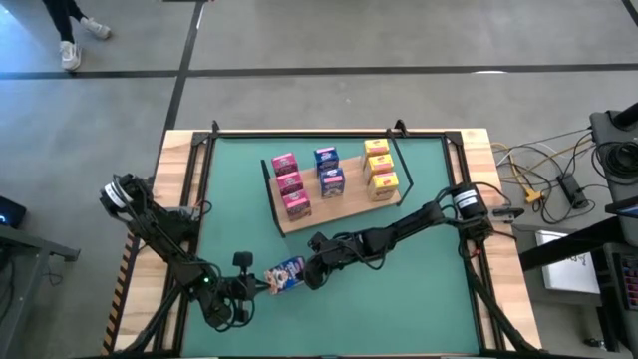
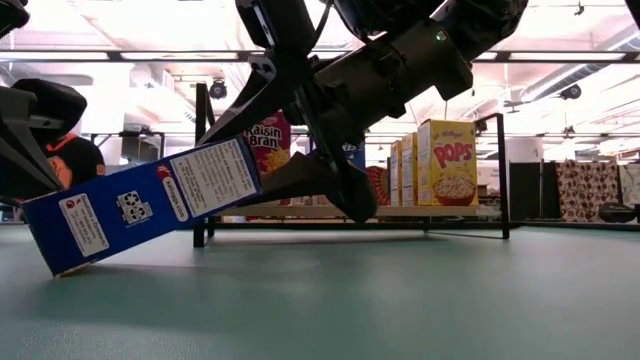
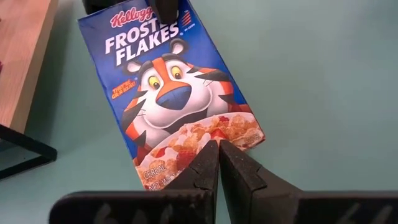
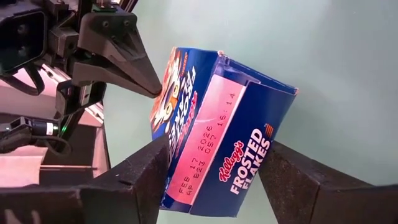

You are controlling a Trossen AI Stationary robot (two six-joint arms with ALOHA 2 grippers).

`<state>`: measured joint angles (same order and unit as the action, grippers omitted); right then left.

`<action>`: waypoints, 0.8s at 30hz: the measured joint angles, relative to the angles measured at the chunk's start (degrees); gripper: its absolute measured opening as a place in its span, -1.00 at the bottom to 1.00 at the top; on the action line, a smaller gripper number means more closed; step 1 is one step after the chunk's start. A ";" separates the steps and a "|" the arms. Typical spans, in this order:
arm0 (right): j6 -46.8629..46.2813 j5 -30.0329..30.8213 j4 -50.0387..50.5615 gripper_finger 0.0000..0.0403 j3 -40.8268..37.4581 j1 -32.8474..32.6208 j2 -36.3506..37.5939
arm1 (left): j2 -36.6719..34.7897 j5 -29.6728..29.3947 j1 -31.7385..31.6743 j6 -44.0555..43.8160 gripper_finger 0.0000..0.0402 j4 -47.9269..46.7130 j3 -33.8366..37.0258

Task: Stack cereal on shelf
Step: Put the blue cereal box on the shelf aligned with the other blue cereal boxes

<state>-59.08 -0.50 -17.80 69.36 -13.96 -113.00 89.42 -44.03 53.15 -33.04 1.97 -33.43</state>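
We see the worktop (image 1: 439,289) carrying the shelf (image 1: 344,207) on its far half, eight cereal boxes lined up on it in pink, blue and yellow columns. Nearer us, the blue Frosted Flakes box (image 1: 287,273) sits tilted between both arms. Right pincer (image 4: 214,180) straddles its top end, fingers apart on either side. Left pincer (image 3: 219,163) is closed together, tips at the box's bottom edge.

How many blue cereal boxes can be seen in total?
3: two blue boxes on the shelf, rear and front of the middle row; the Frosted Flakes box on the mat between both grippers.
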 joint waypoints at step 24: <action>11.18 -1.45 -0.52 0.06 -0.02 -0.02 0.16 | -7.91 -23.83 8.64 2.30 -1.00 -25.26 -11.45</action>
<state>-47.89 -1.95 -18.32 69.34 -13.98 -112.84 81.51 -67.86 61.79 -30.75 -23.29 -44.88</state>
